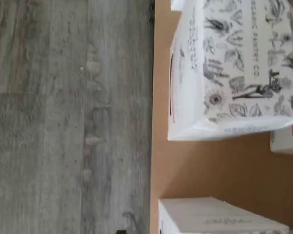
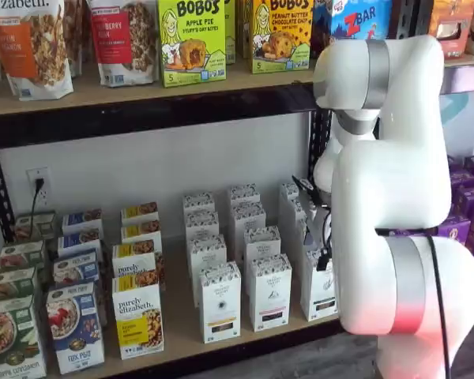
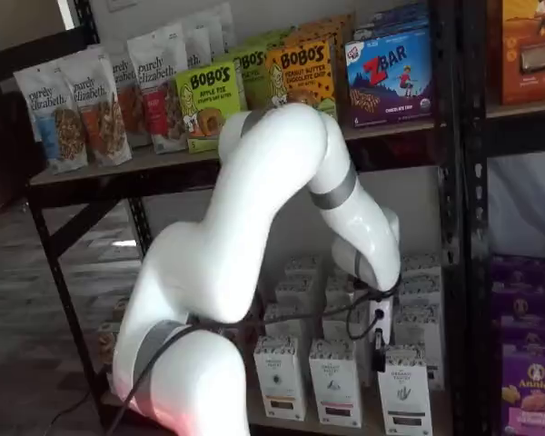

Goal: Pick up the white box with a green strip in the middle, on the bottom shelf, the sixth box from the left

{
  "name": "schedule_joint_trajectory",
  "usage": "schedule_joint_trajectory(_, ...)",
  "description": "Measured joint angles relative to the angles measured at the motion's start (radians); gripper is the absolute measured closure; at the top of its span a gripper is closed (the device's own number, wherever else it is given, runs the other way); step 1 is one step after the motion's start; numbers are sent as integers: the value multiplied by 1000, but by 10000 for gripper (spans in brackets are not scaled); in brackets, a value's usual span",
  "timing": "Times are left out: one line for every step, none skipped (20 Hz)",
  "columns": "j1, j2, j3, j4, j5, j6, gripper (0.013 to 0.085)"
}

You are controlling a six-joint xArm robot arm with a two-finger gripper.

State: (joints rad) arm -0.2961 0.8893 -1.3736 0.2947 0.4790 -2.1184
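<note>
The white box (image 2: 318, 286) with a speckled top band stands at the front of the rightmost white column on the bottom shelf (image 2: 179, 316), partly hidden by my arm. It also shows in a shelf view (image 3: 404, 392), front right. My gripper (image 3: 379, 338) hangs just above and behind this box, between the white cartons. Only a white body and a dark tip show, so I cannot tell how the fingers stand. The wrist view is turned on its side and shows a white carton with a black botanical top (image 1: 234, 68) on the wooden board (image 1: 210, 165).
Two more columns of white cartons (image 2: 220, 302) (image 2: 270, 290) stand left of the box, with coloured cereal boxes (image 2: 138, 320) further left. The upper shelf (image 2: 142, 99) holds bags and Bobo's boxes. Purple boxes (image 3: 527, 381) fill the rack at right. Grey floor (image 1: 63, 122) lies past the board's edge.
</note>
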Motion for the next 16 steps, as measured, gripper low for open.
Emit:
schedule_joint_trajectory(1, 17, -20, -6, 2, 7, 130)
schedule_joint_trajectory(3, 35, -41, -8, 4, 10, 130)
schedule_joint_trajectory(4, 47, -56, -11, 5, 15, 130)
schedule_joint_trajectory(7, 64, -76, -22, 7, 27, 130)
schedule_joint_trajectory(9, 80, -95, -37, 10, 42, 130)
schedule_joint_trajectory(10, 95, -114, -54, 16, 59, 130)
schedule_joint_trajectory(11, 105, -127, -67, 21, 72, 130)
schedule_joint_trajectory(13, 116, -142, -83, 27, 88, 130)
schedule_joint_trajectory(15, 126, -154, -96, 31, 101, 130)
schedule_joint_trajectory(17, 134, -163, -108, 33, 113, 130)
schedule_joint_trajectory(18, 139, -168, -119, 32, 124, 130)
schedule_joint_trajectory(19, 144, -173, -132, 31, 136, 130)
schedule_joint_trajectory(18, 147, -175, -152, 27, 153, 130)
schedule_joint_trajectory(17, 149, -174, -181, 18, 176, 130)
schedule_joint_trajectory(16, 151, -174, -199, 15, 190, 130)
schedule_joint_trajectory(14, 152, -174, -214, 15, 202, 130)
